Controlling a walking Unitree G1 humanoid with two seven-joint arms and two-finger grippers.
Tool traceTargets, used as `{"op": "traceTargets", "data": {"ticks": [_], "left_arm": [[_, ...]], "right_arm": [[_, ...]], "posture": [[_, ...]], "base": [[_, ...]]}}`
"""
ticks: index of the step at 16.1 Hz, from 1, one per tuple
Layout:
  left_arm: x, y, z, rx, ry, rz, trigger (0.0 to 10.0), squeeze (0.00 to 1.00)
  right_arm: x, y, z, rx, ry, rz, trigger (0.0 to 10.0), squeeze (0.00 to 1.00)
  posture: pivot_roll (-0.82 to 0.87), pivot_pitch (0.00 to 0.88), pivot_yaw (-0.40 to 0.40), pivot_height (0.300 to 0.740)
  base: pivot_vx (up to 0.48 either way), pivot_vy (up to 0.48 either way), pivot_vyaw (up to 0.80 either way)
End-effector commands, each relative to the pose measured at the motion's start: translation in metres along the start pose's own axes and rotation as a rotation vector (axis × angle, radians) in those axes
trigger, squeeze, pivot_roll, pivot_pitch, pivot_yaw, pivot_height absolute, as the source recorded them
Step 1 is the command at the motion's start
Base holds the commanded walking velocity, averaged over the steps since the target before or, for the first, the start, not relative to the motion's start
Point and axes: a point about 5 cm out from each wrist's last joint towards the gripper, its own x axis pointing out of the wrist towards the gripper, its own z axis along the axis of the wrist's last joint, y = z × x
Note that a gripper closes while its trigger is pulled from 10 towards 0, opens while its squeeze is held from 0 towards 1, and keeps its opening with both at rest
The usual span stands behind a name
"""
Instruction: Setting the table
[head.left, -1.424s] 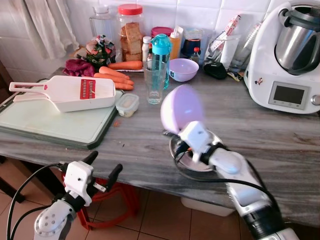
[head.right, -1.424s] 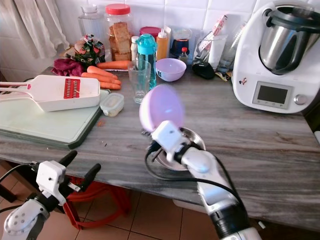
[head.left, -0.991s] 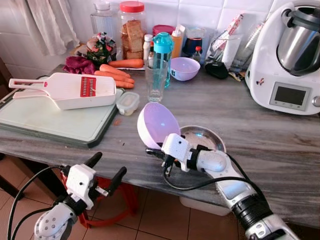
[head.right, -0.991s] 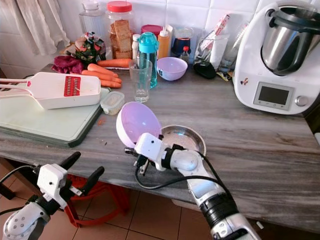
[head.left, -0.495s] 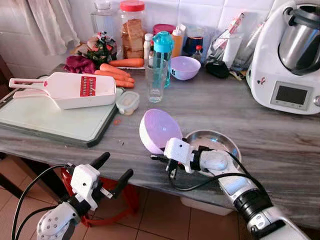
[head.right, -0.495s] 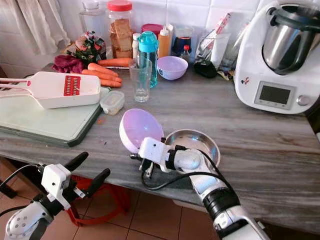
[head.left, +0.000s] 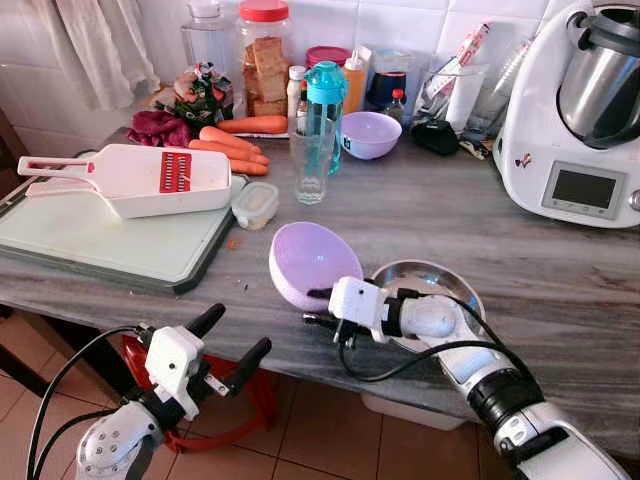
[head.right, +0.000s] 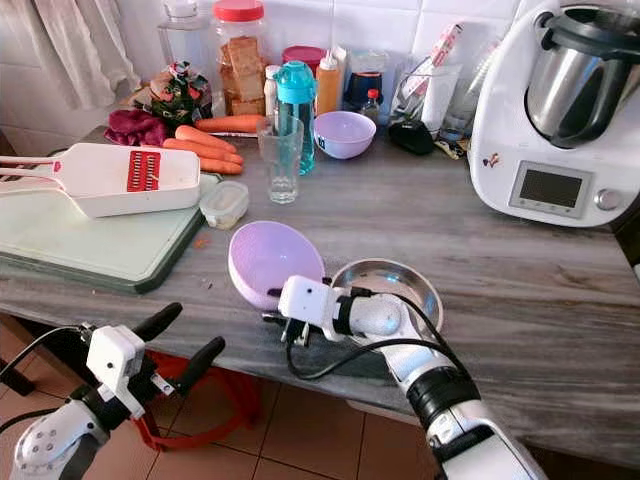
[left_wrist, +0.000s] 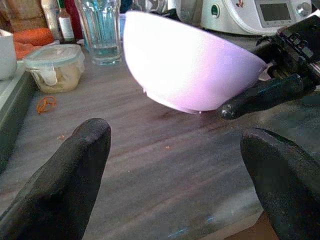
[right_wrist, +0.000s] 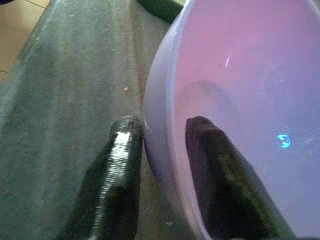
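Note:
A lilac plastic bowl (head.left: 308, 263) hangs just above the grey stone counter (head.left: 540, 280), almost level and a little tilted. My right gripper (head.left: 322, 305) is shut on the bowl's near rim; in the right wrist view one finger (right_wrist: 220, 185) sits inside the bowl (right_wrist: 250, 100) and the other finger (right_wrist: 117, 170) outside. Right beside the bowl lies a steel dish (head.left: 432, 283) on the counter. My left gripper (head.left: 228, 335) hangs open at the counter's front edge, its fingers (left_wrist: 55, 190) wide apart and facing the bowl (left_wrist: 190, 70).
A white slicer (head.left: 140, 182) lies on the green cutting board (head.left: 110, 250) at the left. Behind the bowl stand a small lidded tub (head.left: 254, 207), a glass (head.left: 310, 170), a teal bottle (head.left: 323, 100), carrots (head.left: 228, 152) and a second lilac bowl (head.left: 369, 136). A white kitchen machine (head.left: 580, 120) fills the right.
My right gripper has swung the lilac bowl from upright on its rim over the steel dish down and to the left, tipping it mouth-up just above the counter. The left gripper rose slightly.

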Motion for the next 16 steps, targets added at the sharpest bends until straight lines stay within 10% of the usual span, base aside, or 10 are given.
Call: {"op": "traceTargets", "data": {"ticks": [1, 16], "left_arm": [[0.004, 0.0, 0.005, 0.004, -0.011, -0.024, 10.0, 0.0], [0.011, 0.001, 0.006, -0.009, -0.012, -0.032, 10.0, 0.0]], "right_arm": [[-0.002, -0.008, 0.003, -0.016, -0.014, -0.038, 10.0, 1.0], [-0.014, -0.047, 0.065, -0.05, -0.256, -0.384, 10.0, 1.0]], "posture": [[0.1, 0.021, -0.011, 0.74], [0.08, 0.013, -0.004, 0.74]], "base": [[0.0, 0.0, 0.0], [0.0, 0.0, 0.0]]}}
